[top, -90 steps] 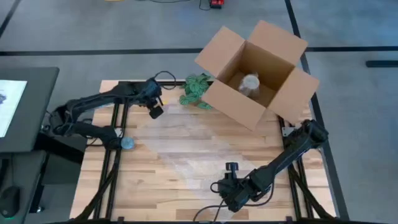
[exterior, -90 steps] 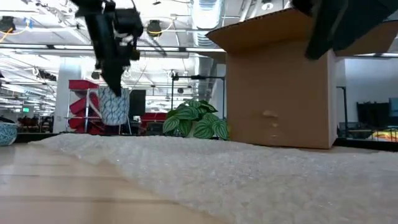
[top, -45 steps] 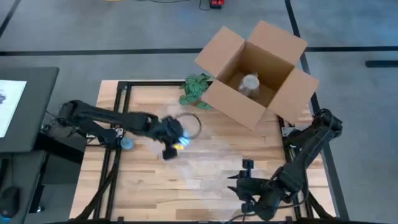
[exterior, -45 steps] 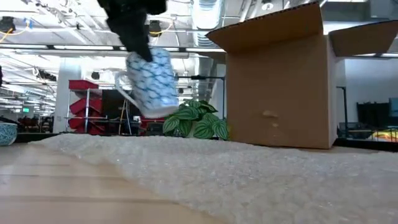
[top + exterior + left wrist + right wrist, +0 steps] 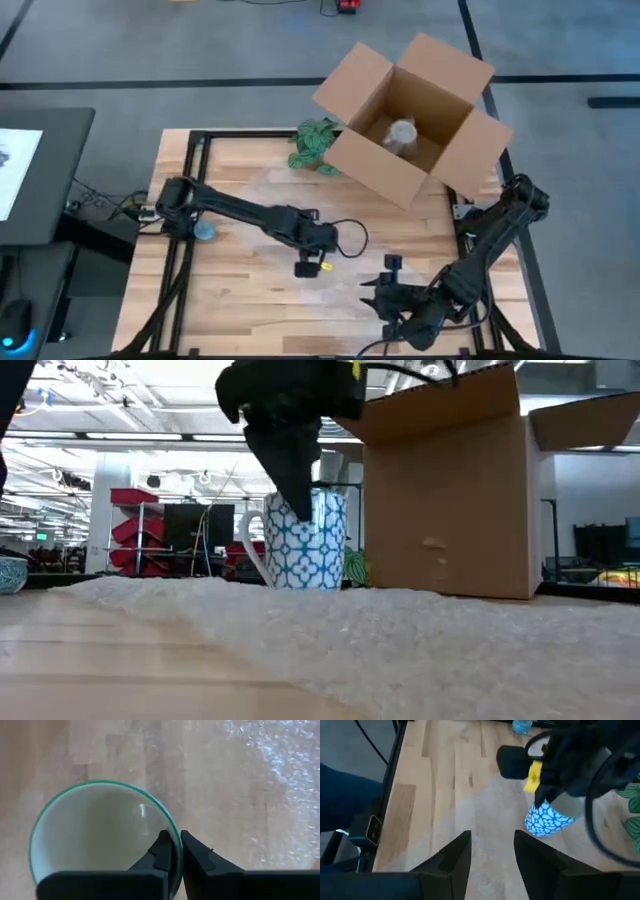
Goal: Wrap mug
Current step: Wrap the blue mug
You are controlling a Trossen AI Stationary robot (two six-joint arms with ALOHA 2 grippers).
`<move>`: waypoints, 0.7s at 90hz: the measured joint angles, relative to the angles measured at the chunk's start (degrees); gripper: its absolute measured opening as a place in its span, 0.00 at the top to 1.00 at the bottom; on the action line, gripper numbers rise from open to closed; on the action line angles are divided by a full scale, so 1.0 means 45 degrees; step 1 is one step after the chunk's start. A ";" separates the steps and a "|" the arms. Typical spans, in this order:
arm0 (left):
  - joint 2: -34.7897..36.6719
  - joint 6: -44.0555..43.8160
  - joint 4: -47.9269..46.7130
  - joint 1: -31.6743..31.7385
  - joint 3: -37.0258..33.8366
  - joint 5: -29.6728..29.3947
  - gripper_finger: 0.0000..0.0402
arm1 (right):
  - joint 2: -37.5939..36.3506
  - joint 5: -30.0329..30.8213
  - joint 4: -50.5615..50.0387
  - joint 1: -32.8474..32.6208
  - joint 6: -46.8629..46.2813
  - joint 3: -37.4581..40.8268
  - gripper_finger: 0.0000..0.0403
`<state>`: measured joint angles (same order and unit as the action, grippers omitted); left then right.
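Left claw (image 5: 173,851) pinching mug (image 5: 300,542) rim on bubble wrap (image 5: 420,635); could tip on release. Right claw (image 5: 491,849) wide at 5 o'clock.

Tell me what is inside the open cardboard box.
In the cardboard box, the high view shows one pale, roundish object on its floor; what it is cannot be told. The box walls hide the corners.

A big industrial lab or workshop hall. The low view shows an open ceiling (image 5: 120,400) with bare ducts, beams and strip lights, and red racks (image 5: 135,530) far behind. From above, the wooden surface (image 5: 240,300) sits on a black metal frame (image 5: 185,150) over grey floor (image 5: 150,50) marked with dark tape lines.
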<state>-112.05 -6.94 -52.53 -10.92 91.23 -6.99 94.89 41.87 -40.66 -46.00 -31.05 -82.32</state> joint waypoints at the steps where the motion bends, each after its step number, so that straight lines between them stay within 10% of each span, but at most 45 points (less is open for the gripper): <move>1: -0.0031 0.0000 -0.0012 0.0000 0.0022 0.0012 0.99 | 0.0000 0.0000 0.0000 -0.0015 0.0003 -0.0003 0.66; 63: 0.4328 -0.1864 -0.3536 0.0404 -0.0917 -0.0009 0.56 | 0.0010 -0.0005 -0.0032 -0.0116 0.0005 0.0011 0.66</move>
<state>-92.57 -15.33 -68.44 -9.10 87.10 -7.03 94.94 41.85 -40.81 -46.52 -31.03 -82.28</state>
